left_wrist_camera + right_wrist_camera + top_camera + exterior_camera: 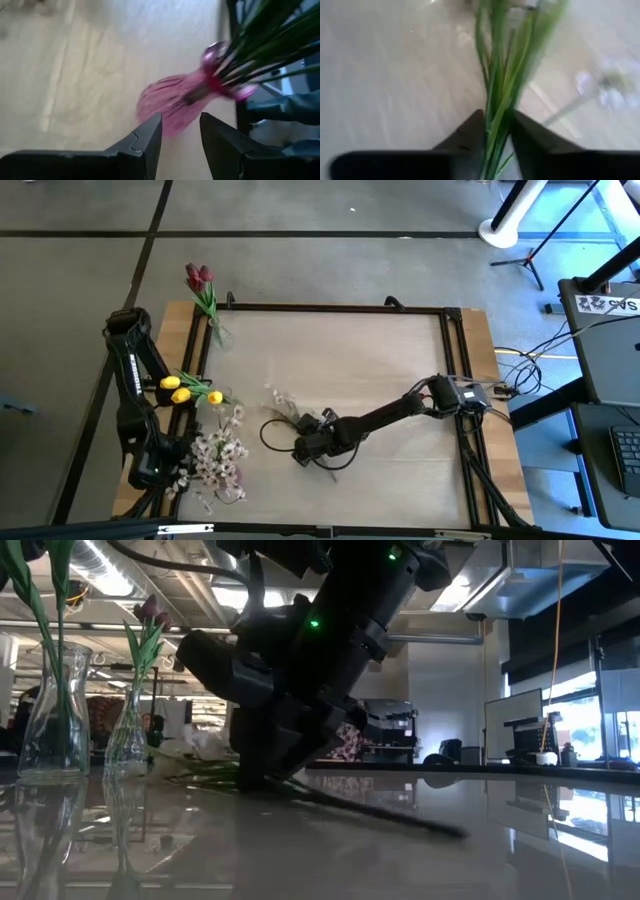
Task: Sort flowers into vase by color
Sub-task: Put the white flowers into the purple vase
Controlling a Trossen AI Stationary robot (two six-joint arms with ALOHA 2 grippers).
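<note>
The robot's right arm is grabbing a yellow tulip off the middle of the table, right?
Not quite. The right gripper is at the middle of the table, but it is closing on a white blossom stem, not a yellow tulip. The high view shows the yellow tulips already standing in a vase by the left arm; the right wrist view shows green stalks between the fingers.

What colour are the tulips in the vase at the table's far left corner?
Dark red tulips, clearest in the high view.
</note>
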